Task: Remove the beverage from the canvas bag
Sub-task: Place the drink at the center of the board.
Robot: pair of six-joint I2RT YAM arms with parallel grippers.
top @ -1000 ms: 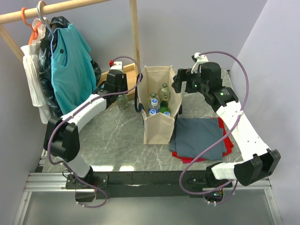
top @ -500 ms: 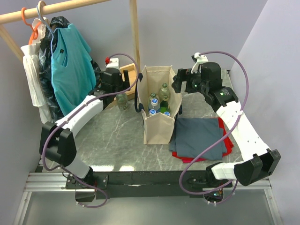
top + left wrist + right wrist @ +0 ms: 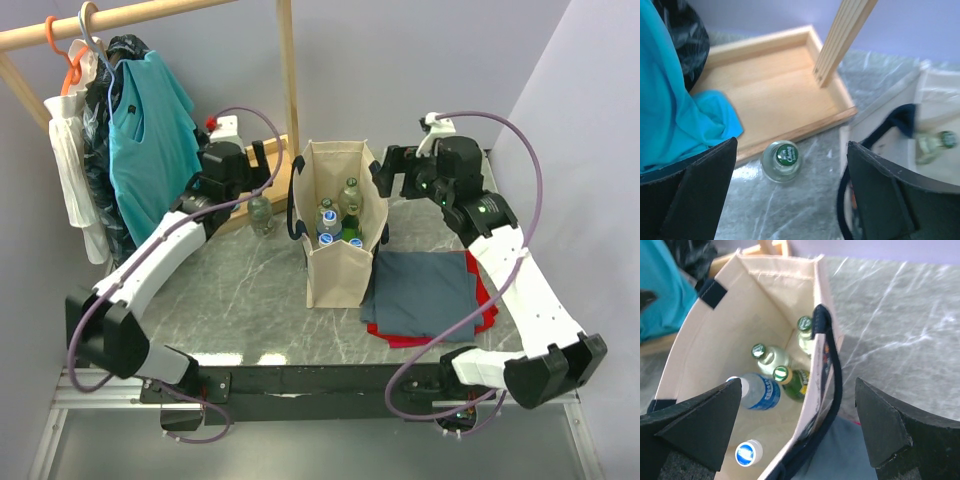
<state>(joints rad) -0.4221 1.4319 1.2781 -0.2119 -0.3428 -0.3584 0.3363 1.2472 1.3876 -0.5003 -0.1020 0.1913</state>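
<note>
Six drinks stood upright inside the canvas bag [image 3: 335, 278]: three glass bottles [image 3: 781, 374] with green caps and three water bottles [image 3: 761, 395] with white and blue caps. The bag stood open in the middle of the marble table [image 3: 240, 300], and all the bottle tops were below its rim. One navy handle [image 3: 833, 360] hung over the right wall of the bag.

A seventh drink, the Chang bottle [image 3: 782, 160] with a green cap, stood upright on the table outside the bag, at its left side and apart from it. It was just beside the front edge of the wooden tray [image 3: 775, 85], from which a wooden post [image 3: 845, 35] went up.

The left gripper [image 3: 792, 142] hung above the Chang bottle with its fingers spread wide and nothing between them; it did not touch the bottle. The right gripper [image 3: 798, 381] was also wide open and empty. In the top view it was near the far right corner of the bag, above the rim, and in its wrist view the right wall and the handle lay under it.

A teal garment [image 3: 150, 150] hung from the rail at the left and reached down near the tray. A folded grey-blue cloth [image 3: 425, 290] lay on a red cloth [image 3: 487, 300] just right of the bag.
</note>
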